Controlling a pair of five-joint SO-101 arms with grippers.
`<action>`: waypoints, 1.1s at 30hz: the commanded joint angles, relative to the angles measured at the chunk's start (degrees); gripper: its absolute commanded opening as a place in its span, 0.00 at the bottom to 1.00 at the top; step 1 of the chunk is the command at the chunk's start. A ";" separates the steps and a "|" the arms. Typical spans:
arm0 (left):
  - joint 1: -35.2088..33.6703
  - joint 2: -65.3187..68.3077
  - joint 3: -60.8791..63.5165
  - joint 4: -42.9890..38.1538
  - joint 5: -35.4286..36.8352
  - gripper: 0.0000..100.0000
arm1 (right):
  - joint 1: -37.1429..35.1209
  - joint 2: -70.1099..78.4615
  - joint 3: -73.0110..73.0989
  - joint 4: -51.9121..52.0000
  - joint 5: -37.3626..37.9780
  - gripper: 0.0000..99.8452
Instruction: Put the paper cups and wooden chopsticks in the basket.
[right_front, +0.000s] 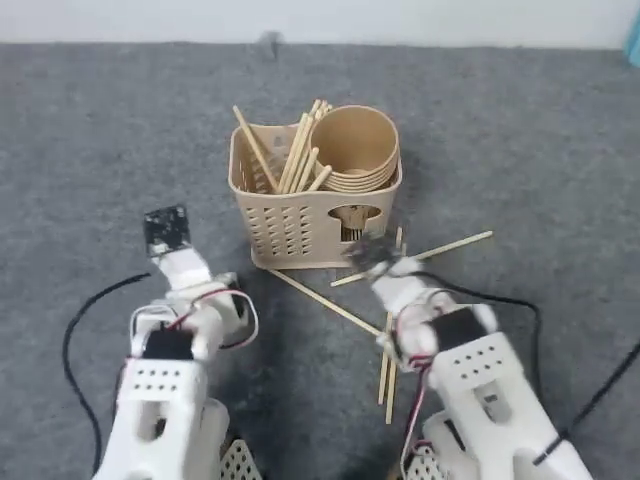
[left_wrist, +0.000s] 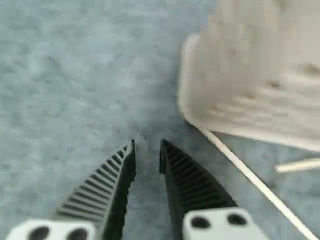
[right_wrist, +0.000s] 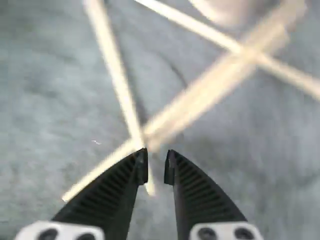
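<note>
The beige slotted basket (right_front: 315, 215) stands mid-table, holding stacked paper cups (right_front: 355, 150) and several wooden chopsticks (right_front: 295, 155). More chopsticks lie loose on the carpet: one long one (right_front: 325, 300) in front of the basket, another (right_front: 415, 258) to its right, and a few (right_front: 387, 370) by the right arm. My right gripper (right_front: 368, 252) (right_wrist: 156, 160) hovers low over crossed chopsticks (right_wrist: 215, 85), slightly open with nothing gripped. My left gripper (right_front: 165, 230) (left_wrist: 147, 150) sits left of the basket (left_wrist: 250, 75), narrowly open and empty over bare carpet, near one chopstick (left_wrist: 250, 172).
Grey carpet covers the whole table. A white wall edge runs along the back. Black cables trail beside both arm bases at the front. There is free carpet to the left and right of the basket.
</note>
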 joint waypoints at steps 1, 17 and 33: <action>-4.48 2.99 -4.26 -1.93 0.79 0.08 | -5.49 -0.92 -0.44 -6.11 0.79 0.08; -8.35 3.25 -4.97 -2.29 1.67 0.08 | -6.11 27.47 -8.97 -16.75 5.27 0.08; -8.26 3.25 -4.88 -2.29 1.58 0.08 | -3.03 25.80 -12.04 -6.99 5.71 0.01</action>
